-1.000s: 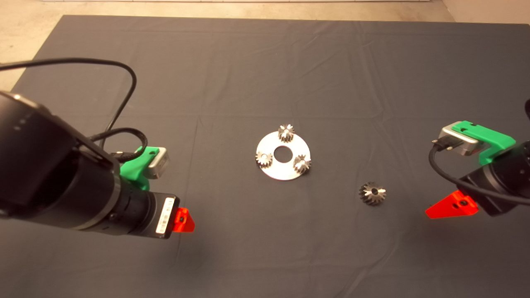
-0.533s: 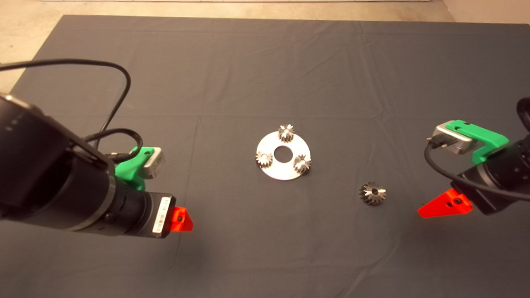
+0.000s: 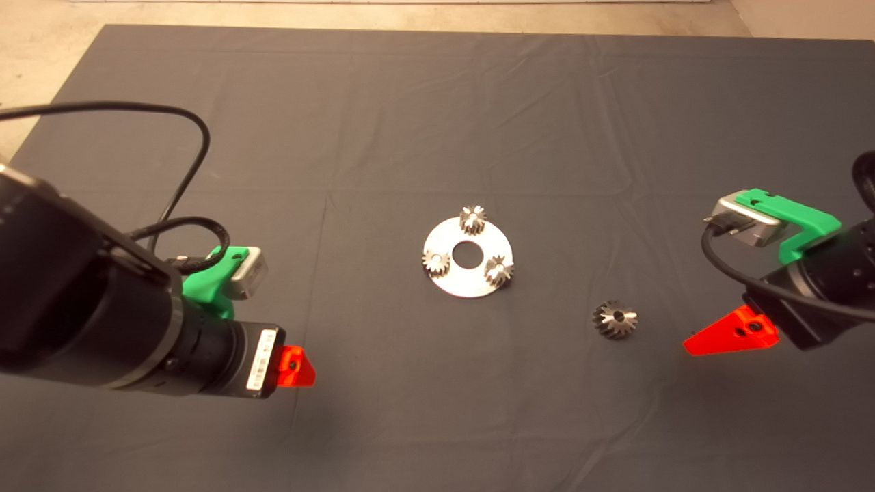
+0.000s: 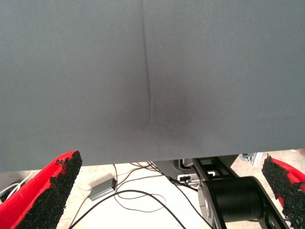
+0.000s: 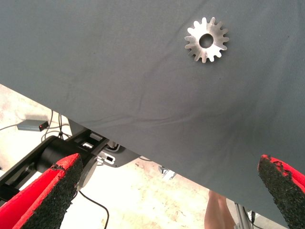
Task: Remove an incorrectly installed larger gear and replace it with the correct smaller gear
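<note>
On dark mat (image 3: 383, 123), larger gear (image 3: 614, 319) lying flat, centre hole upward, near right gripper (image 3: 724, 336); both grippers' fingers spread, left gripper (image 3: 295, 367) apart.

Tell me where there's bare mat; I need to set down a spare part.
Free: the far mat beyond the round plate, and the near strip between the left gripper and the larger gear. Crowded: the plate with its three small gears, and around the right gripper.

Head camera overhead, looking down on desk (image 3: 437, 102). Wrist cameras behind each end effector, close, facing desk edge; right shares larger gear (image 5: 207, 41).
</note>
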### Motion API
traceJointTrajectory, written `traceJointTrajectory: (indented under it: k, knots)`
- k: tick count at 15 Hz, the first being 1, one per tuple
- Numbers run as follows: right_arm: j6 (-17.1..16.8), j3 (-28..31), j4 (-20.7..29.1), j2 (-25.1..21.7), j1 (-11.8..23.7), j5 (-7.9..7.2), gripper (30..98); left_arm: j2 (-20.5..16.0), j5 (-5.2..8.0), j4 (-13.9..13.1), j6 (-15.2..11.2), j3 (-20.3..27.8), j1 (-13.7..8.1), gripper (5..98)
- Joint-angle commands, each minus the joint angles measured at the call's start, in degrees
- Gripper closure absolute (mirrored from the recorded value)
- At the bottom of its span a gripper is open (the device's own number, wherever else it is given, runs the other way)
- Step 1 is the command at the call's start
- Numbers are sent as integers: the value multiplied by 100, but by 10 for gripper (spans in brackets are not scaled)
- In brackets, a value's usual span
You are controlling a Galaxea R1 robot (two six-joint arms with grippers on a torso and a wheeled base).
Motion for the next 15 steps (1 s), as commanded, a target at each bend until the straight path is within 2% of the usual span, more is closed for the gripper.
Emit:
traceJointTrajectory:
  k: [1, 4, 6, 15]
  knots:
    - [2, 90, 234, 23, 113, 29, 308, -27, 759, -95, -50, 111, -112, 55]
    - [2, 125, 234, 49, 113, 56, 308, -9, 759, -88, -32, 84, -112, 55]
    - [2, 108, 234, 31, 122, 144, 308, -63, 759, -95, -24, 71, -112, 55]
    - [19, 152, 242, -131, 118, 135, 308, -28, 759, -157, -41, 93, -104, 55]
